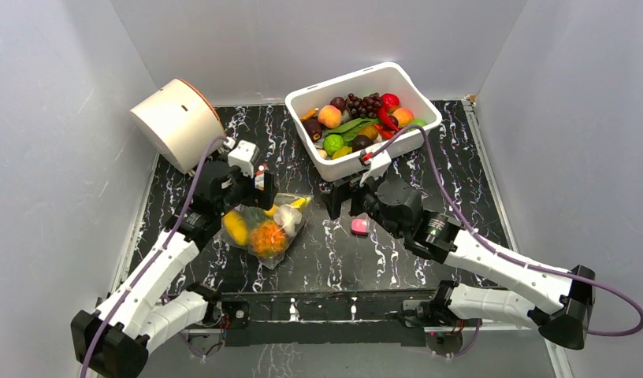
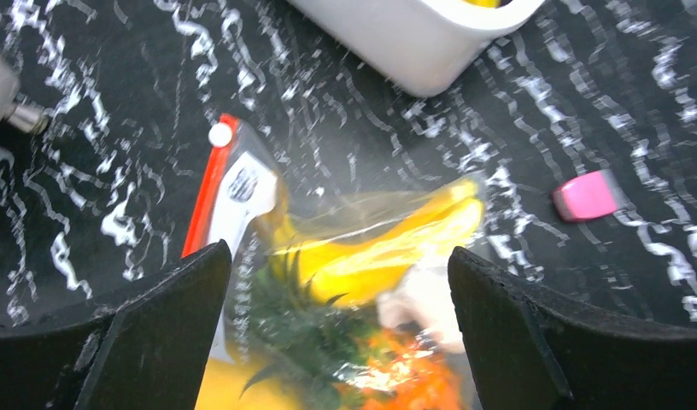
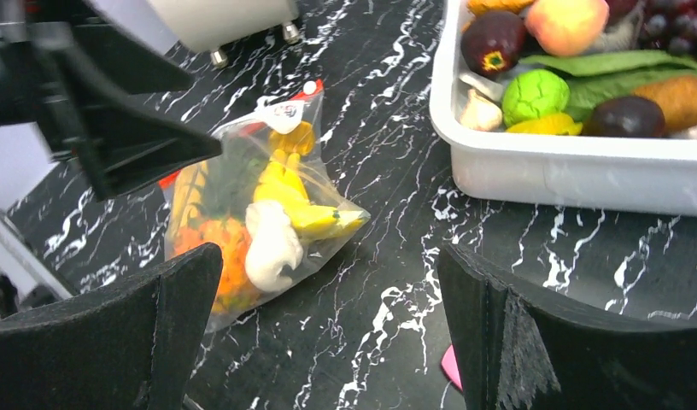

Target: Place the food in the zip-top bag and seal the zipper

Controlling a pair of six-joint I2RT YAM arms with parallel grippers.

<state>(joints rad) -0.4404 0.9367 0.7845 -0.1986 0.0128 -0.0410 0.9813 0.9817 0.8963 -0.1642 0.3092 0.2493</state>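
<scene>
The zip-top bag (image 1: 267, 224) lies flat on the black marble table, left of centre. Through it I see the orange pineapple (image 1: 269, 239), a yellow fruit (image 1: 236, 228), the banana bunch (image 1: 296, 205) and a white piece (image 1: 287, 217). In the left wrist view the red-orange zipper (image 2: 205, 195) runs along the bag's left edge, with a white slider (image 2: 220, 134) at its far end. My left gripper (image 2: 341, 342) is open and hovers over the bag, over the pineapple crown (image 2: 302, 325). My right gripper (image 3: 328, 333) is open and empty, right of the bag (image 3: 260, 205).
A white bin (image 1: 302, 102) full of toy produce stands at the back right. A small pink block (image 1: 359, 227) lies on the table just below my right gripper (image 1: 343, 203). A white cylinder (image 1: 176, 122) leans at the back left. Grey walls enclose the table.
</scene>
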